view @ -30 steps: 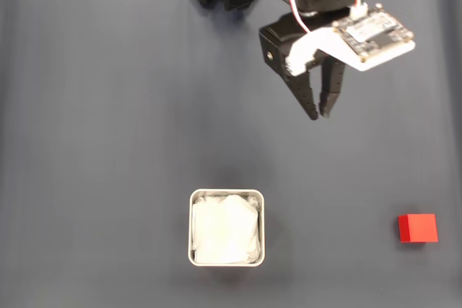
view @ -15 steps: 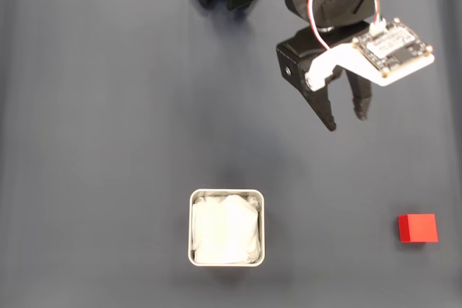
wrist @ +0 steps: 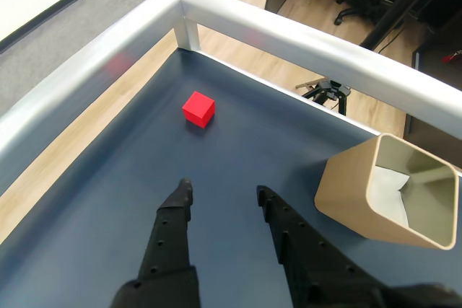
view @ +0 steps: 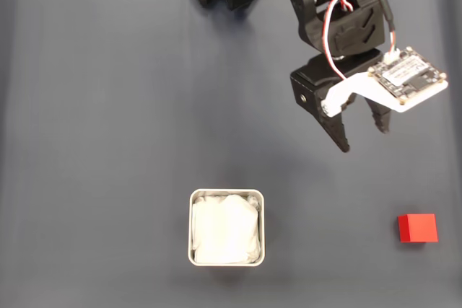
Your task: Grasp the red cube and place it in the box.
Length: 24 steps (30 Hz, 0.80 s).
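Here the red cube [view: 417, 227] is not yet reached by the empty, spread gripper [view: 364, 139], so a move down over the cube is needed, well away from the box [view: 227, 195].

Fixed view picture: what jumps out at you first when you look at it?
The small bright red cube pops out first, sitting alone near the lower right of the dark mat. Next comes the black robot arm's hand, open and hanging at the upper right, well apart from the cube. Lower middle sits the small square metal-rimmed box with white papery lining.
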{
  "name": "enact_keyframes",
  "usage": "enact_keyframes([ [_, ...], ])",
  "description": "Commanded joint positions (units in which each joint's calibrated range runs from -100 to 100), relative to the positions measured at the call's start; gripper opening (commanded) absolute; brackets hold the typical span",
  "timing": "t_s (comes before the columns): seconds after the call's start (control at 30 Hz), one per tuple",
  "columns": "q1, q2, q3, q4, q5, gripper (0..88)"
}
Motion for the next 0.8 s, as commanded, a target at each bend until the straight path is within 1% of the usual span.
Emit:
enact_keyframes([
  [0.0,-1.09,1.13,-4.15,-2.26,0.54,22.9],
  [0.27,-2.09,6.33,-8.16,-2.43,-0.05,25.8],
  [0.77,-3.15,15.43,-13.45,-6.93,-0.68,31.1],
])
